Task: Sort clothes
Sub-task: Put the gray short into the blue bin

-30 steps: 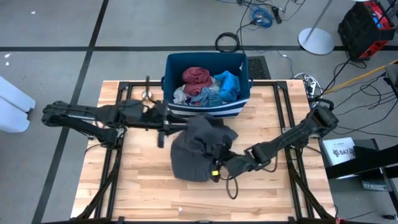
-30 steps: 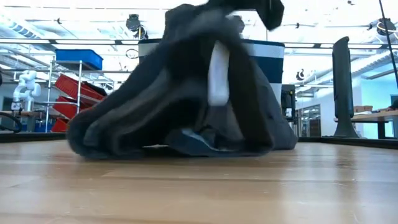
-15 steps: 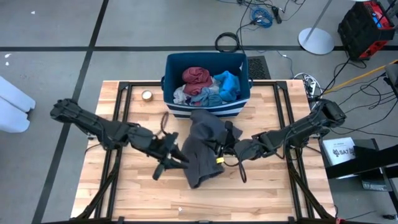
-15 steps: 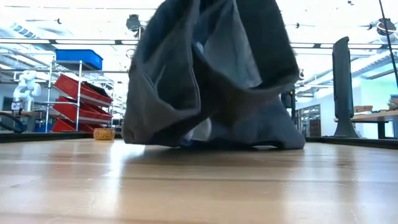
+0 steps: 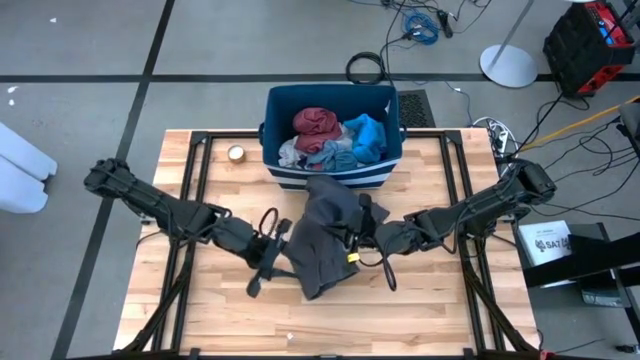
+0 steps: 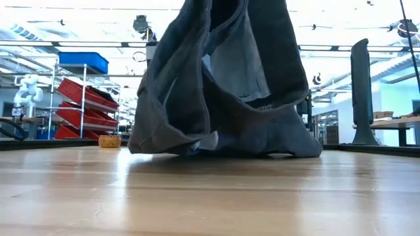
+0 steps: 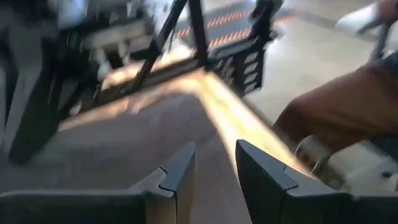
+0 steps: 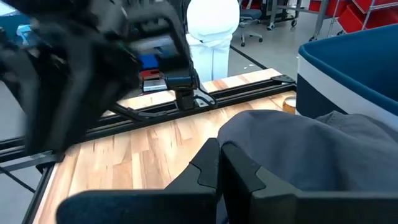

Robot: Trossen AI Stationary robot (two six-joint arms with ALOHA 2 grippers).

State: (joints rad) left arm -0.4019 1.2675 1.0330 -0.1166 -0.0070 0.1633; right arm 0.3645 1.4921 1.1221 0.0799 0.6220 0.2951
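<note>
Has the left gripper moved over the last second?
Yes. In the high view the left gripper has swung away from the bin, out toward the table's middle, beside the dark grey garment.

Left arm reaches in from the left, well above the table, its end effector (image 5: pixel 268 262) near bench centre, fingers (image 7: pixel 180 177) parted with a narrow gap. Right arm extends from the right; right end effector (image 5: pixel 362 240) closed, fingers (image 8: pixel 233 168) together.

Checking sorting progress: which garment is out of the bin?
The dark grey garment, held up by the right gripper, its lower end down at the table; the maroon and bright blue pieces lie in the bin.
</note>
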